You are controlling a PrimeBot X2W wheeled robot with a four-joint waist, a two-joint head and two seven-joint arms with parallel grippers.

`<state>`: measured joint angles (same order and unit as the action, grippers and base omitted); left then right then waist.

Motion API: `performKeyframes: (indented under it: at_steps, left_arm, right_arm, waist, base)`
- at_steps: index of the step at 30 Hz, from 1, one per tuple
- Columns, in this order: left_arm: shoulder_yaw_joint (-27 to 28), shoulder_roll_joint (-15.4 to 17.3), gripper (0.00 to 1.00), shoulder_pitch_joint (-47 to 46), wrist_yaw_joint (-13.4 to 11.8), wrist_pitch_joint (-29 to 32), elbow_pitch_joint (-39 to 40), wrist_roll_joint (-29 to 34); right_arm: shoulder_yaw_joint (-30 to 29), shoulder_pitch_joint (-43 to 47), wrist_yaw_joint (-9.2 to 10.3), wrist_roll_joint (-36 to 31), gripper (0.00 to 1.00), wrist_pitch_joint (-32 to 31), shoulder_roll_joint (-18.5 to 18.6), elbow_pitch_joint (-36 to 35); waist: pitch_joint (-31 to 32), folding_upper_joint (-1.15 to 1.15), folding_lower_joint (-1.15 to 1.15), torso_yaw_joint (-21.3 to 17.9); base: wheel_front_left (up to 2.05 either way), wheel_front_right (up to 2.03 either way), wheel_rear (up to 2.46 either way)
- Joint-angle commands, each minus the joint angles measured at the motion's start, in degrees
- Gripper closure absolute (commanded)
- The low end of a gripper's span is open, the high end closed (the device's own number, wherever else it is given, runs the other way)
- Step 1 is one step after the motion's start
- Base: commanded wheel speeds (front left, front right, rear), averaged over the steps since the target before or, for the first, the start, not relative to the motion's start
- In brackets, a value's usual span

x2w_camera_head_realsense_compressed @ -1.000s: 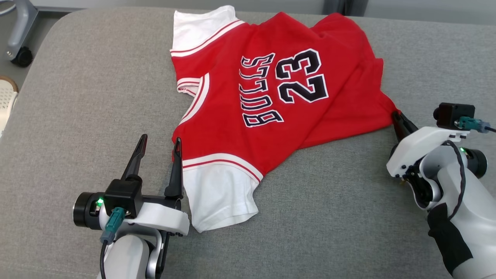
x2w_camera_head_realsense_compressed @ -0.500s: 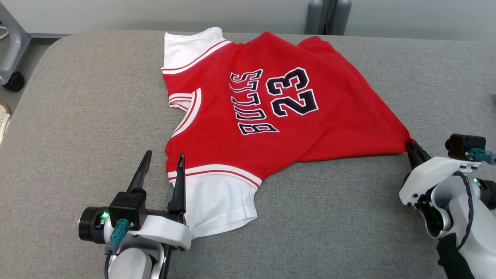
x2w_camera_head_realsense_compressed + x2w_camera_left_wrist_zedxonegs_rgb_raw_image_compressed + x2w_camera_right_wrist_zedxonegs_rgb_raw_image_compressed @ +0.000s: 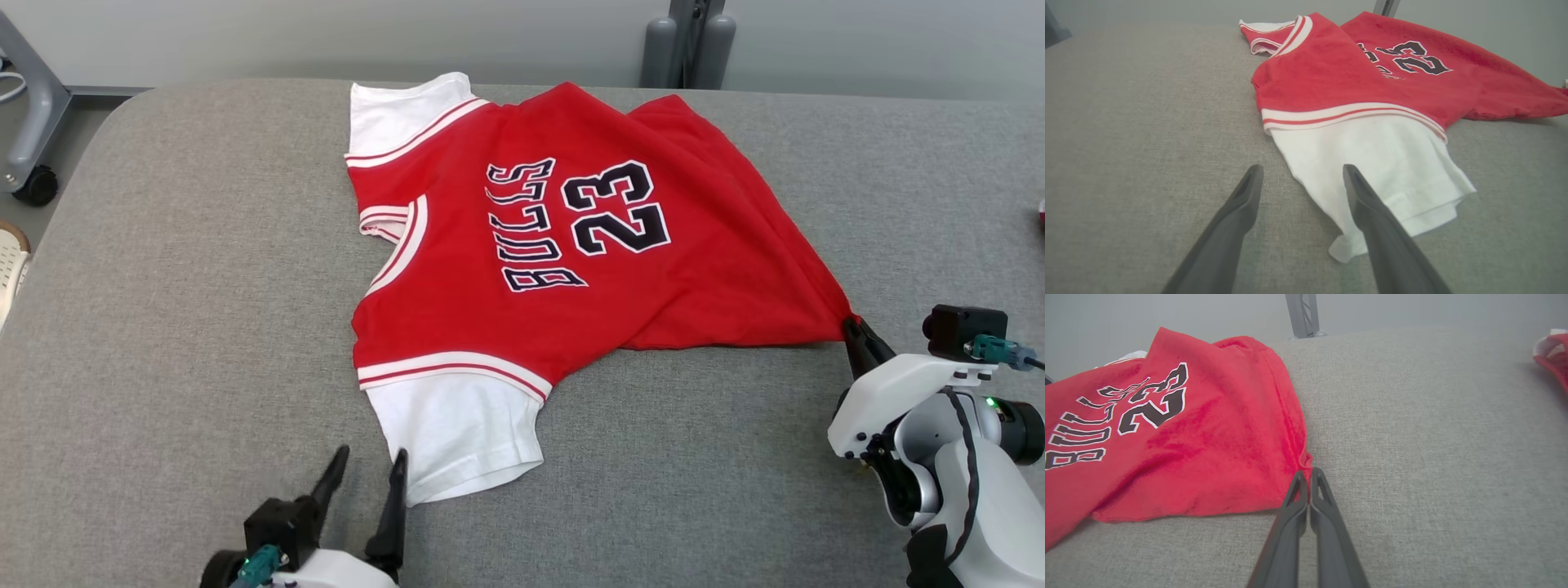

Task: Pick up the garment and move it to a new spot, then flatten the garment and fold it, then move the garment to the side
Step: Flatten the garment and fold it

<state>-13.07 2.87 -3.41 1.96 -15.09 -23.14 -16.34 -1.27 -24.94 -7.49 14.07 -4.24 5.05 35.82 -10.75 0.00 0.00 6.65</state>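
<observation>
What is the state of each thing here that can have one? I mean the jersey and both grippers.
Jersey: lying print-up on the grey cushion, wrinkled, not folded.
Right gripper: shut on the jersey's red corner.
Left gripper: open, holding nothing, at the edge of the white sleeve.

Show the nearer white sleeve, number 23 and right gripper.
nearer white sleeve (image 3: 1392, 163): left wrist view, its middle.
number 23 (image 3: 616, 208): head view, middle of print.
right gripper (image 3: 1309, 473): right wrist view, between shut fingertips.
</observation>
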Motion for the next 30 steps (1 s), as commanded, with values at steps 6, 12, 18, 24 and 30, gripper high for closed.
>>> performKeyframes:
  at_steps: [6,12,18,24,30]
  left_arm:
    - [-2.05,0.13,0.00,1.33,3.47,3.44,-1.21,-5.88]
    - [-4.48,0.28,0.00,1.38,4.89,6.59,-0.16,-9.37]
    - [-5.41,0.25,0.00,1.67,5.35,8.65,0.77,-15.31]
    - [-6.69,0.62,1.00,0.80,5.46,9.49,1.35,-17.81]
    - [-6.19,1.20,1.00,-0.31,5.55,8.00,2.55,-19.72]
  right_arm:
    - [-1.84,1.78,-0.02,-1.62,1.00,-1.36,-0.64,-2.61]
    - [-2.56,2.38,-0.02,-2.27,1.00,-2.29,-1.27,-4.00]
    - [-2.81,2.71,-0.02,-2.68,1.00,-2.96,-1.52,-4.79]
    - [-3.12,2.91,-0.02,-3.06,1.00,-3.55,-1.63,-5.47]
    - [-3.42,2.73,-0.02,-1.53,1.00,-3.36,-1.70,-6.04]
  waist:
    - [-0.05,0.00,0.00,0.93]
    - [-0.18,0.00,0.00,1.18]
    - [-0.07,0.00,0.00,0.87]
    - [-0.28,0.00,0.00,0.69]
    - [-0.38,0.00,0.00,0.66]
  base:
    - [0.00,0.00,0.00]
    - [0.00,0.00,0.00]
    - [0.00,0.00,0.00]
    - [0.00,0.00,0.00]
    - [0.00,0.00,0.00]
